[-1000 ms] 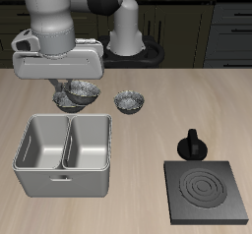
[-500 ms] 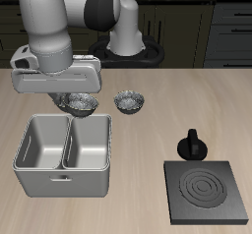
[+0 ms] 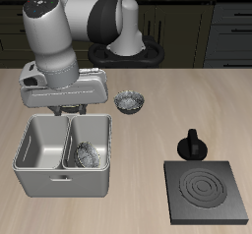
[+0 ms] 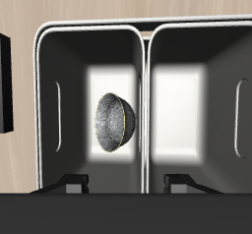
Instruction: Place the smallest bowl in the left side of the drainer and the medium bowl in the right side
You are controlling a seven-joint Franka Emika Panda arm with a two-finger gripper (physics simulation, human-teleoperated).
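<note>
Moved forward from behind the drainer (image 3: 63, 155), the arm hangs bent over it, gripper (image 3: 71, 110) pointing down, jaws apart; a bowl (image 4: 114, 123) lies tilted in one compartment

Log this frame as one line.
gripper: above drainer | grey metallic bowl: in one compartment, tilted | second bowl: on table

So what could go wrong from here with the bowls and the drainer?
1. The bowl in the drainer lies tipped on its edge beside the centre wall, so it may roll or settle oddly.
2. The open claw hangs right above the drainer; a sideways move before lifting could clip its rim.
3. Only one bowl on the table is in full view, so size is hard to compare and the wrong one could be picked.
</note>
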